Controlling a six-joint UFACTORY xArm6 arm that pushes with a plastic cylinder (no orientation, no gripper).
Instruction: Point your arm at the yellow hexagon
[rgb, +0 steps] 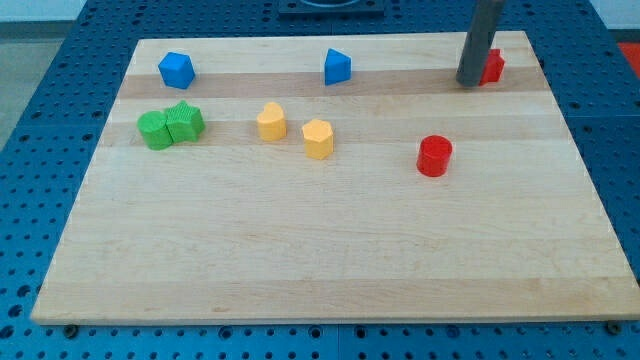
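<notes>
Nearest the view's bottom, a red cylinder block (434, 156) is sitting right of centre on the pale wooden board (300, 260), with the yellow hexagon block (318, 138) lying left of it, just beside a second yellow block (271, 121) and well right of two touching green blocks (170, 126). Farther up, two blue blocks (176, 70) (337, 66) are resting near the top edge. At the top right my tip (468, 83) is standing against a red block (491, 66), well apart from the hexagon; the dark rod is carrying no jaws.

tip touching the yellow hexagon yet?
Apart. The camera view shows my tip at the board's top right beside a red block, with bare wood separating it from the yellow hexagon.
</notes>
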